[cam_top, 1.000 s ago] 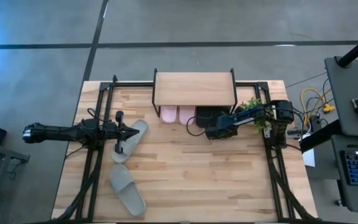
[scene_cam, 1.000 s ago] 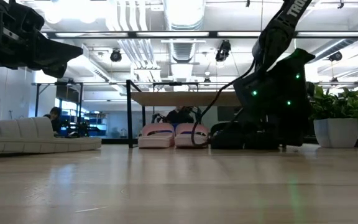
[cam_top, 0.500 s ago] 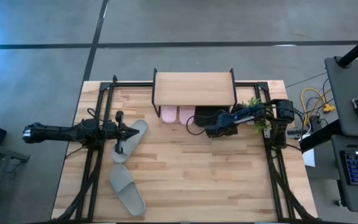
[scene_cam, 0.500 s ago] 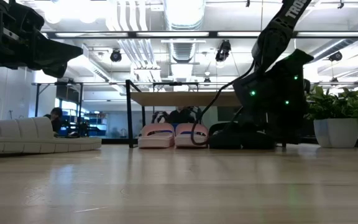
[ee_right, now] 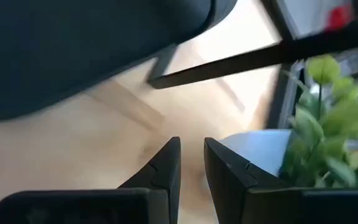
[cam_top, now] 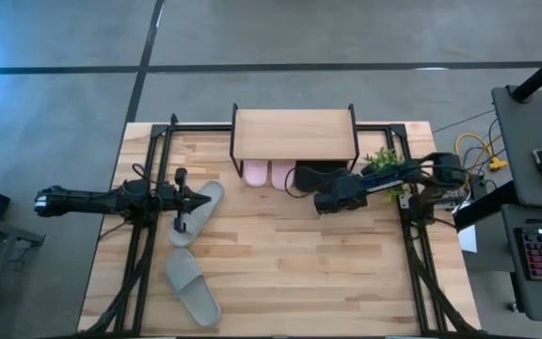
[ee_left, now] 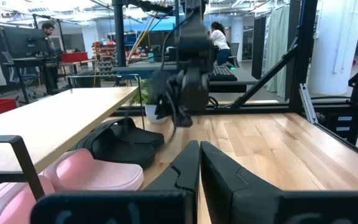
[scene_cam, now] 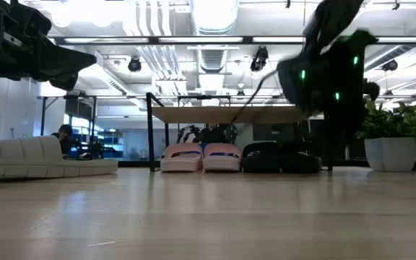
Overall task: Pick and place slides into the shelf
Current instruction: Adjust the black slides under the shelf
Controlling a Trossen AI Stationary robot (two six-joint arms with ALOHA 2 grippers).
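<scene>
The shelf point(cam_top: 294, 135) stands at the table's far edge. Under it rest the pale pink pair point(cam_top: 268, 173) and the black pair point(cam_top: 320, 172), soles on the table. One grey-green slide point(cam_top: 213, 196) lies left of the shelf, the other point(cam_top: 193, 287) near the front edge. My left gripper point(cam_top: 199, 200) is shut and hovers above the first grey-green slide point(scene_cam: 45, 160), well clear of it. My right gripper point(cam_top: 318, 202) is slightly open and raised just in front of the black slides point(ee_right: 73, 56), touching nothing.
A potted plant point(cam_top: 384, 160) in a white pot point(ee_right: 260, 149) stands right of the shelf, close to my right arm. A black shelf leg point(ee_right: 229, 62) is near the right gripper. The table's middle and near right are bare wood point(cam_top: 327, 273).
My right gripper has risen off the table in front of the black slides, and the arm has drawn back toward the table's right edge. The black pair stays under the shelf. The left arm has kept still.
</scene>
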